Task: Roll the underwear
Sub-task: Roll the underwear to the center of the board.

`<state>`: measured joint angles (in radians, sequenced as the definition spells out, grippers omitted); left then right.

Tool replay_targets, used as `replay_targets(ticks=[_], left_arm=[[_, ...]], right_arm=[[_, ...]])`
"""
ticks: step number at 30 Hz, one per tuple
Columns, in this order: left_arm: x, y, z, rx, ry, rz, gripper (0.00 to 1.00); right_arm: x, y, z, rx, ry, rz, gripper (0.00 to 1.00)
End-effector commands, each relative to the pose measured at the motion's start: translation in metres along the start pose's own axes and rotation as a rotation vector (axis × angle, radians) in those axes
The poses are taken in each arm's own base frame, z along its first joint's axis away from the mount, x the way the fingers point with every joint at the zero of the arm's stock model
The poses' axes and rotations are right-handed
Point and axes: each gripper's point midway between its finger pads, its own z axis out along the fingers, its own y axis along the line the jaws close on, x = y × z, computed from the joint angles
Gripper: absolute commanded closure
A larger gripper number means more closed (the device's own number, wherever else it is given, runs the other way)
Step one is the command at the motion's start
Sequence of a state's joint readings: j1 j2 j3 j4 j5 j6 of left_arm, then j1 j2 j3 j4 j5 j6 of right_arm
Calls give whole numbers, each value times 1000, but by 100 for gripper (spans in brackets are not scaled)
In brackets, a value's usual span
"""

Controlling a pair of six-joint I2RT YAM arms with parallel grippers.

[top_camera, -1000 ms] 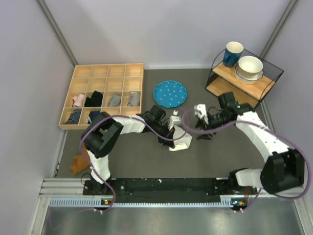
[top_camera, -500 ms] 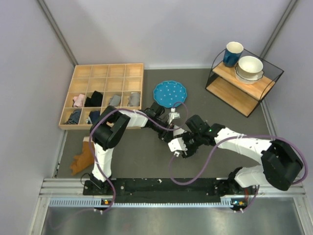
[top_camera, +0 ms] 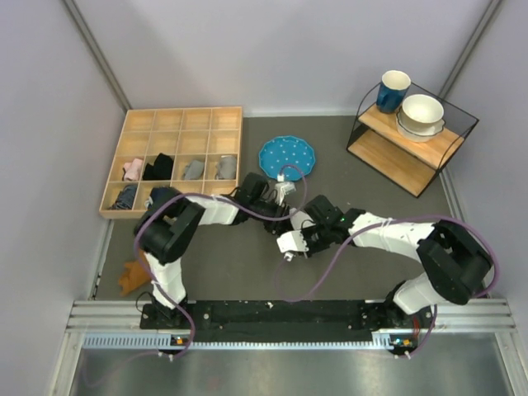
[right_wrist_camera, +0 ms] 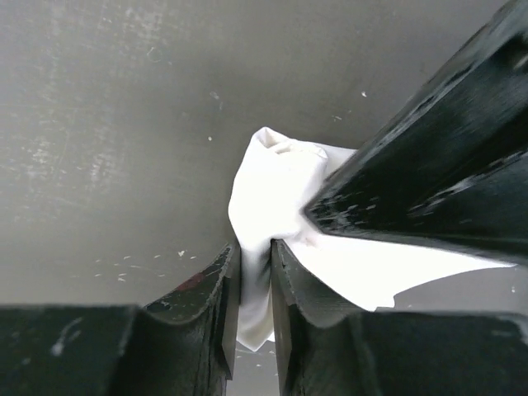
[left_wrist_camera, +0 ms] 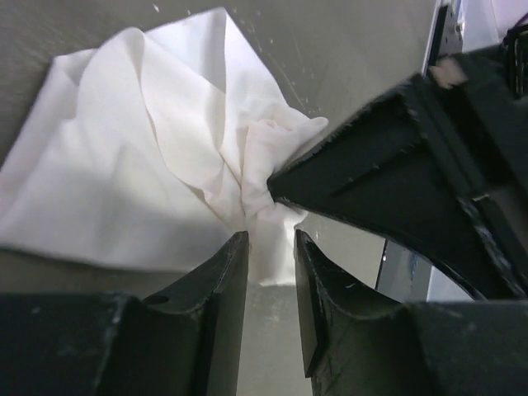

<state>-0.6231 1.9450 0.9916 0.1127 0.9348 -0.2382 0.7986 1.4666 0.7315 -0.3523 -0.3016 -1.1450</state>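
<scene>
Underwear (left_wrist_camera: 132,165) crumpled on bench (right_wrist_camera: 107,124). Right fingers (right_wrist_camera: 219,305) pinching its fold. Left fingers (left_wrist_camera: 214,289) slightly parted astride same bunch from opposite side; grip cannot tell.

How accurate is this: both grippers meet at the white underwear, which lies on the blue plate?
One thing is wrong. The underwear lies on the dark table, apart from the blue plate, as the top external view shows. The left gripper and right gripper do meet at it.
</scene>
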Motion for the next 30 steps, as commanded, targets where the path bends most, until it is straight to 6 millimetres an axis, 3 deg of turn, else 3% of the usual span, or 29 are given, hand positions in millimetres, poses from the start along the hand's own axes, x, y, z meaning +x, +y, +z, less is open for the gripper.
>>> replay_targets(ticks=[1,3,5,6,8,9,10,11,12,14,15,18,19,20,21,25,30], left_arm=[[-61,-35,-47,-90,-306,264,65],[-67,-41,-61,-135,-381,376,64],[-64,-54,-79,-172,-468,481,62],[-62,-58,-85,-177,-497,535,62],[-44,-67,-94,-183,-539,609,62],[-47,-77,-101,-184,-592,698,61],[-32,-79,-104,-189,-601,722,61],[-30,-80,-108,-201,-621,744,61],[-25,-82,-109,-199,-620,770,61],[-15,-86,-110,-193,-607,792,61],[-9,-84,-108,-201,-582,810,61],[-4,-96,-102,-212,-544,914,59],[8,-99,-89,-196,-484,926,59],[9,-96,-85,-230,-458,973,58],[11,-107,-72,-207,-423,1010,57],[24,-96,-37,-235,-222,1052,56],[18,-82,-2,-287,-85,1115,55]], right_arm=[[-5,20,-7,-138,-90,169,81],[-4,32,-16,-215,-118,243,82],[-10,28,-24,-256,-190,322,82],[-9,37,-29,-310,-193,373,82],[-20,32,-37,-360,-257,440,82],[-20,44,-37,-440,-254,506,82],[-29,37,-41,-470,-294,531,82],[-28,35,-43,-497,-304,571,82],[-25,48,-42,-592,-282,654,82],[-23,38,-43,-629,-298,695,82],[-18,43,-36,-687,-282,754,82],[-13,34,-37,-728,-285,846,82],[-10,32,-34,-745,-276,874,82],[-8,31,-33,-748,-268,888,81],[-5,28,-32,-746,-246,900,81],[0,30,-26,-778,-211,944,79],[2,32,-24,-792,-197,955,78]])
